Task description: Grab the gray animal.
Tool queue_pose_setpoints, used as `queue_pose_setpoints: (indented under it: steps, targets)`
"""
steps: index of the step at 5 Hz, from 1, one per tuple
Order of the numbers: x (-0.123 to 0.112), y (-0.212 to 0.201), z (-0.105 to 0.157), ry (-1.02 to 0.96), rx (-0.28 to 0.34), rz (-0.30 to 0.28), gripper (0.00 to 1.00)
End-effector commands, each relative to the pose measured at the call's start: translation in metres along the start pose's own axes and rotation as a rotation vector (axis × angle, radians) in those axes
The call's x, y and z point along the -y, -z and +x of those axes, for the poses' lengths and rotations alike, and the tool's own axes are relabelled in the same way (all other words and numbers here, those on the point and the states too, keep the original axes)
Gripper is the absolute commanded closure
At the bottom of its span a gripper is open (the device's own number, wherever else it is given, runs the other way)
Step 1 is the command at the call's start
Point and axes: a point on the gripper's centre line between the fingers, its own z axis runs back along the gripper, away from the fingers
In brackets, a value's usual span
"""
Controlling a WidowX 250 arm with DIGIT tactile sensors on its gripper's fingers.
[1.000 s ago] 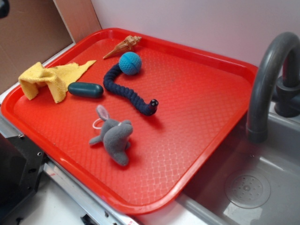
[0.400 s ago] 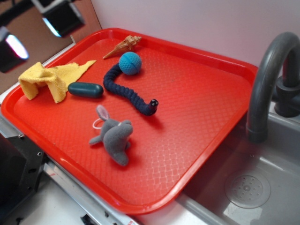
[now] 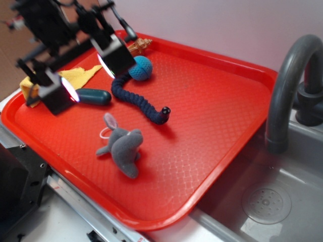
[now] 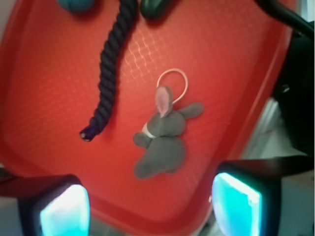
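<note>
A toy kitchen set up as a robot test bench: a gray plastic sink point(image 3: 272, 201) with a molded drain and a curved gray faucet point(image 3: 290, 85) sits beside a red serving tray point(image 3: 212, 101), against a plain pale wall point(image 3: 212, 25) and a brown board point(image 3: 15, 55).

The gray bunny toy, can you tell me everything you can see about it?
The gray bunny looks like a small fuzzy plush with a pinkish ear, stubby limbs and a white loop by its head. It lies flat on the red tray, near the front edge. Nothing touches it but the tray; the open gripper hangs above.
</note>
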Motion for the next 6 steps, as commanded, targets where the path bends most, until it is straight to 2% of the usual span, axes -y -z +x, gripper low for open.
queue_pose_setpoints:
  steps: [1, 2, 4, 5, 6]
  targets:
    - [-0.001, 0.042, 0.008, -0.035, 0.002, 0.064, 0.0]
    - [-0.01, 0.056, 0.002, -0.056, 0.011, 0.094, 0.0]
    - [-0.014, 0.083, 0.016, -0.069, -0.04, 0.143, 0.0]
    - [-0.015, 0.086, 0.021, -0.09, -0.046, 0.166, 0.0]
    - [-0.014, 0.089, 0.022, -0.085, -0.026, 0.18, 1.0]
